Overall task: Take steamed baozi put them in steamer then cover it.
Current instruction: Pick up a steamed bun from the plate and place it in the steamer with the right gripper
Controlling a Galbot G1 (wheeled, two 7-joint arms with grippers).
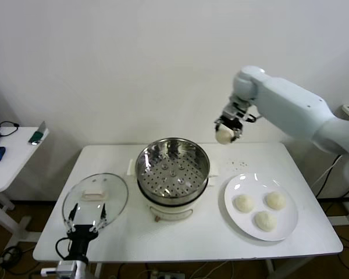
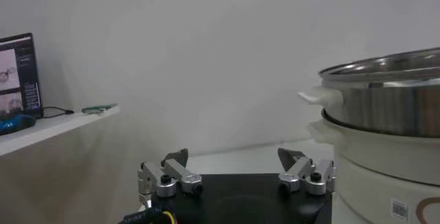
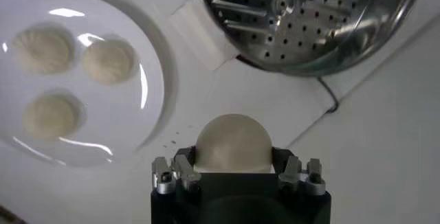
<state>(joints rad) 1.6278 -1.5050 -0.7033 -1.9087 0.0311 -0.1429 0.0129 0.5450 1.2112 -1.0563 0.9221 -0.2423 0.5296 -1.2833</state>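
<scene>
The right gripper (image 1: 225, 129) is clamped on one bun (image 1: 223, 136), held in the air beyond and to the right of the steamer (image 1: 173, 172). Below and nearer lie three buns (image 1: 262, 210) on the plate (image 1: 235, 187). The left gripper (image 1: 86, 217) hangs with fingers apart just before the lid (image 1: 95, 196) on the surface (image 1: 186, 241).

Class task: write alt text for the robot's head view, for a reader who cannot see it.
The right gripper holds one baozi in the air beside the empty steamer. Three baozi sit on a white plate; the glass lid lies by the left gripper.
</scene>
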